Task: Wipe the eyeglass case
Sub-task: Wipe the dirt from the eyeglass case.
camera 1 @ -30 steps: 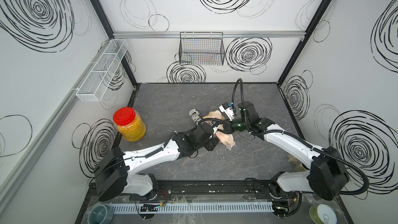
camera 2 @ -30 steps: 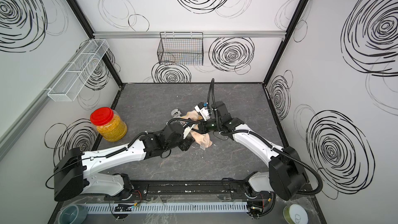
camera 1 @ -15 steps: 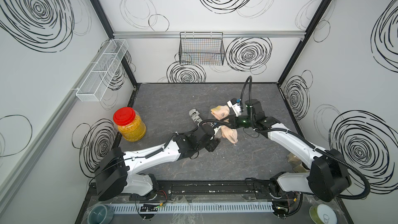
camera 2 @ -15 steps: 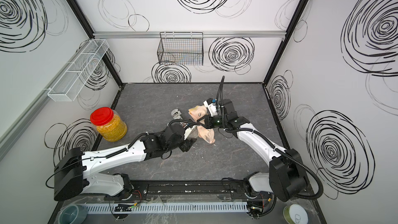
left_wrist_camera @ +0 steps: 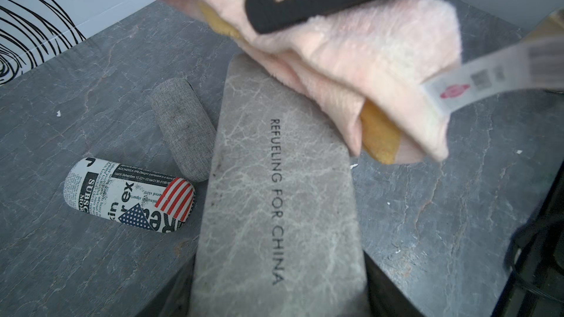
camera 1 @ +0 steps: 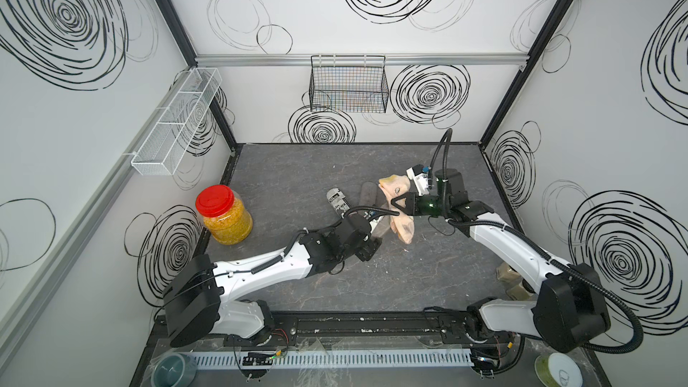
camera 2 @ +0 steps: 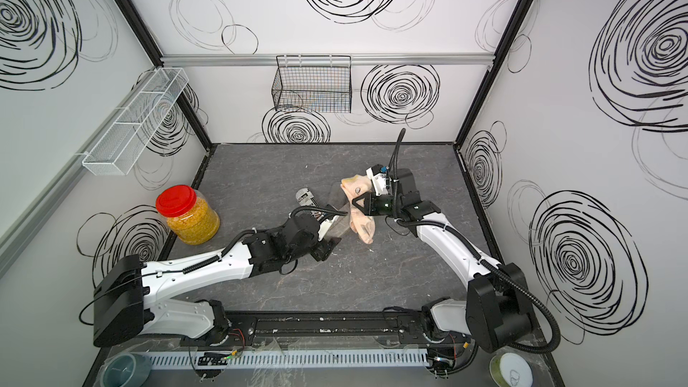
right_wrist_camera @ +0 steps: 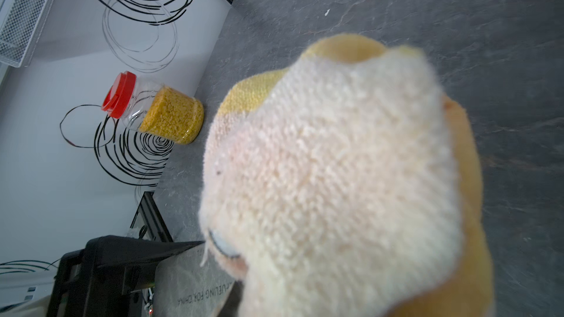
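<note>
Grey and marbled, the eyeglass case [left_wrist_camera: 274,196] is clamped by one end in your left gripper [camera 1: 375,235], just beside the newsprint case [left_wrist_camera: 128,199]. Your right gripper [camera 1: 395,205] is pinched tight on the pink cloth [left_wrist_camera: 366,56], which drapes over the held case's free end, on the side away from the newsprint case. Just beside the newsprint case lies a grey fabric case [left_wrist_camera: 183,132].

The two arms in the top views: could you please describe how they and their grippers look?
Both match: the left arm and right arm have white link shells, black joint housings and black ribbed cable hoses looping outside. The right gripper has black, open-framed triangular fingers ahead of a green-lit wrist section.
</note>
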You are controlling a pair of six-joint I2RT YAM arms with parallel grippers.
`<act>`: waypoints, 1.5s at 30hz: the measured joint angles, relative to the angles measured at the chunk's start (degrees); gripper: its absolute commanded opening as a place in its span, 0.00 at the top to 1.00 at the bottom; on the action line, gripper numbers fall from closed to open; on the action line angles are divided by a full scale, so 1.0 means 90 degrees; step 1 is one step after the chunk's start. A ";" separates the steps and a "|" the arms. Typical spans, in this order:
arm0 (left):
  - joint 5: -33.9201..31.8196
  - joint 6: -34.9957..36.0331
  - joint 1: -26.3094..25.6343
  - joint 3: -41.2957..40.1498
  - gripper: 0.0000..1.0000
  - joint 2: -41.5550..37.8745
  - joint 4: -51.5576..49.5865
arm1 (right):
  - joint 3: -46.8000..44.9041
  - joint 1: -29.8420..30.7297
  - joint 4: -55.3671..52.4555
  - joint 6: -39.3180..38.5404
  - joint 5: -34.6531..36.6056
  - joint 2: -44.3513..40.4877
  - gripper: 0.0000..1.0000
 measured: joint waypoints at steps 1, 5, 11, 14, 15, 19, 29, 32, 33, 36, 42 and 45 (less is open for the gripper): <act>0.0000 -0.0007 0.0000 0.0000 0.37 0.0000 -0.0007 | 0.0000 0.0063 0.0000 -0.0022 0.0005 0.0000 0.81; -0.0005 -0.0015 0.0000 0.0000 0.37 0.0000 -0.0012 | 0.0000 0.0617 0.0022 -0.0143 -0.0172 0.0000 0.81; -0.0010 -0.0022 0.0000 0.0000 0.37 0.0000 0.0046 | 0.0000 0.0996 0.0160 -0.0160 -0.0687 0.0092 0.81; -0.0007 -0.0039 0.0000 0.0000 0.37 0.0002 0.0041 | 0.0007 0.0930 0.0151 -0.0143 -0.0588 0.0121 0.82; -0.0010 -0.0041 0.0000 0.0000 0.37 0.0002 0.0044 | 0.0010 0.0891 0.0143 -0.0124 -0.0466 0.0121 0.82; -0.0007 -0.0068 0.0000 -0.0027 0.37 0.0002 0.0036 | 0.0068 0.0529 0.0036 -0.0041 0.0187 0.0119 0.81; -0.0005 -0.0138 0.0000 -0.0090 0.37 0.0002 0.0092 | 0.0075 0.1105 0.0044 -0.0260 -0.0092 0.0117 0.81; 0.0000 -0.0163 0.0000 -0.0100 0.37 0.0000 0.0151 | 0.0075 0.1282 0.0078 -0.0262 -0.0318 0.0136 0.82; 0.0007 -0.0180 0.0000 -0.0114 0.37 0.0000 0.0168 | 0.0078 0.1280 0.0075 -0.0255 -0.0311 0.0141 0.83; 0.0170 -0.0272 0.0085 -0.0172 0.38 -0.0012 0.0250 | 0.0078 0.1163 0.0017 -0.0219 -0.0041 0.0143 0.83; 0.1132 -0.0787 0.0648 -0.0580 0.38 -0.0253 0.0702 | 0.0017 0.0447 -0.0182 -0.0109 0.1020 -0.0352 0.82; 0.1758 -0.1192 0.1112 -0.0799 0.39 -0.0442 0.1073 | -0.0100 0.0277 -0.0185 -0.0223 0.1316 -0.0891 0.82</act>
